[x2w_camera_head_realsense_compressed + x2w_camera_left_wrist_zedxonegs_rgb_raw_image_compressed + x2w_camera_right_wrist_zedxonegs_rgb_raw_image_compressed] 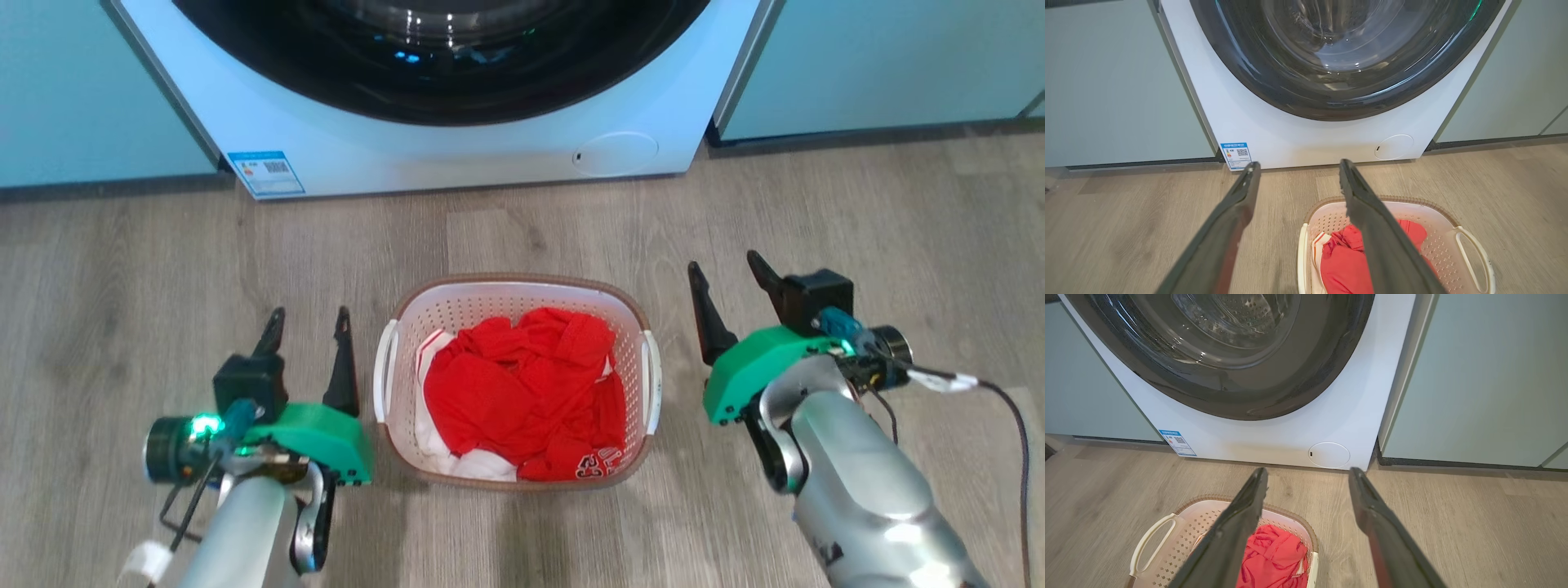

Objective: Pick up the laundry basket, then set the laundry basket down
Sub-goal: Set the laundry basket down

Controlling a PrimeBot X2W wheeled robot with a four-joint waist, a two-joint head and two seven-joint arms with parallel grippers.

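**While the laundry basket (pixel 490 304) sits on the floor (pixel 163 261), nothing is lifted yet**

It rests before the washer (pixel 457 155), with the left gripper (pixel 310 318) and right gripper (pixel 723 263) close by at either side, fingers spread, holding nothing. By my reckoning, grasp, lift and set-down all remain. A sticker (pixel 265 173) at the washer's lower left corner bears a QR code, its print too small to read. White figures on the red garment (pixel 522 384) inside may say "23".
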